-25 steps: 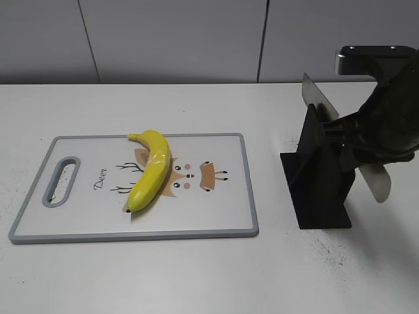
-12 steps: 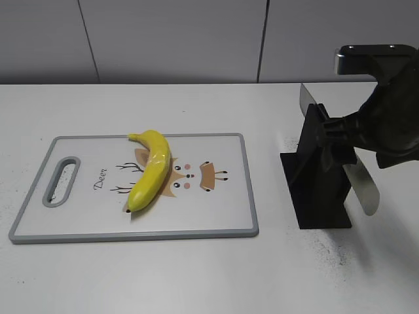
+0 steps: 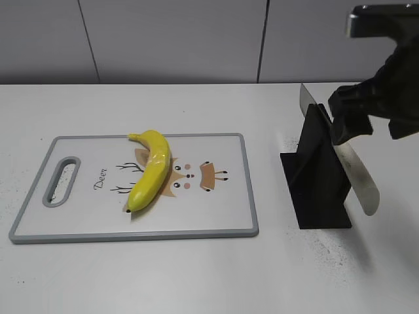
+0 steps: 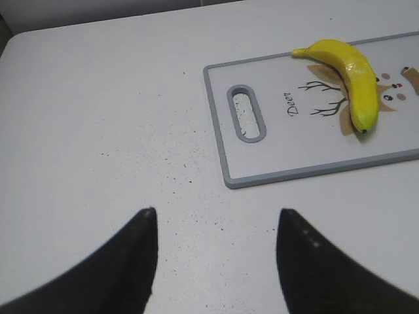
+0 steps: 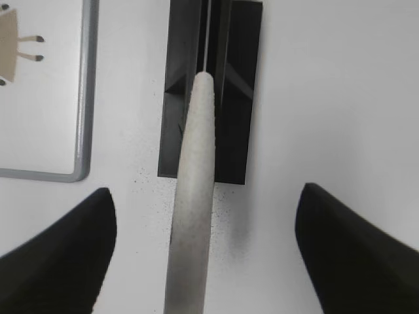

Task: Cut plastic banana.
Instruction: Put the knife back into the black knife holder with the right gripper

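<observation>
The plastic banana [image 3: 152,171] lies curved on the deer-print cutting board [image 3: 216,216], stem toward the back; it also shows in the left wrist view [image 4: 353,72]. A knife with a pale grey handle [image 3: 361,175] sits in a black stand [image 3: 317,190] right of the board. My right gripper [image 3: 350,124] hovers over the handle. In the right wrist view its fingers [image 5: 206,190] are spread wide, with the handle [image 5: 193,196] between them and untouched. My left gripper [image 4: 216,216] is open and empty over bare table, left of the board [image 4: 275,178].
The black stand [image 5: 232,131] stands on the white table close to the board's right edge. Dark specks dot the table around the stand and in front of the left gripper. A grey panelled wall runs behind the table.
My right arm has risen and drawn back to the right, so more of the knife handle shows below it. The knife stays in the stand. The banana and board have not moved.
</observation>
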{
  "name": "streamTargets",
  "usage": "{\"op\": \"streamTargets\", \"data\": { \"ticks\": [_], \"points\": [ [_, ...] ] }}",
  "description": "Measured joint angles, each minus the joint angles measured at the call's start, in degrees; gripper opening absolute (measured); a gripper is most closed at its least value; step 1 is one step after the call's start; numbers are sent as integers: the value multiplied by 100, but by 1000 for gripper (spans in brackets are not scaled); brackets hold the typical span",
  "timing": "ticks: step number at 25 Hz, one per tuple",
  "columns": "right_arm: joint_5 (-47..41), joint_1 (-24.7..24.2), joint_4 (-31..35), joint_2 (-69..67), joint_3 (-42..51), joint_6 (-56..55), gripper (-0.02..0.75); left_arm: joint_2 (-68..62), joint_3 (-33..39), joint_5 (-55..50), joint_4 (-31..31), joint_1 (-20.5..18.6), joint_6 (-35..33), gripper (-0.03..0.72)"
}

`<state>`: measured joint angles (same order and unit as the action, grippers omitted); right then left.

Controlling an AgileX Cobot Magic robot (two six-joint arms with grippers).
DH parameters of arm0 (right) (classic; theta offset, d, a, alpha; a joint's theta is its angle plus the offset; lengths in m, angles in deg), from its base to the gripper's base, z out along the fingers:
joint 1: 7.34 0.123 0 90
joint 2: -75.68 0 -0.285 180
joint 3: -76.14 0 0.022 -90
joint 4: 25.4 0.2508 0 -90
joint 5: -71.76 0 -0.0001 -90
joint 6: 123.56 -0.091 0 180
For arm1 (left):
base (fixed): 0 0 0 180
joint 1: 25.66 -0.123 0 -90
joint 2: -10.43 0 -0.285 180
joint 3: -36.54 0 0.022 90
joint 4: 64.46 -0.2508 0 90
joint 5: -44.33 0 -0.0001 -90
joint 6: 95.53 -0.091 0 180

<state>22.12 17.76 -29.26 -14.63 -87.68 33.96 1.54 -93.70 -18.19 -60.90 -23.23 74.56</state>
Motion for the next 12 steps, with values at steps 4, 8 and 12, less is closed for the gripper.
{"op": "streamTargets", "data": {
  "ticks": [4,8,12],
  "points": [
    [-236,0,0,782,-30,415,643,0,0,0,-2,0,0,553],
    [-405,0,0,1623,78,873,616,0,0,0,-2,0,6,553],
    [-438,0,0,2447,582,1084,587,0,0,0,-2,0,1,553]
  ]
}}
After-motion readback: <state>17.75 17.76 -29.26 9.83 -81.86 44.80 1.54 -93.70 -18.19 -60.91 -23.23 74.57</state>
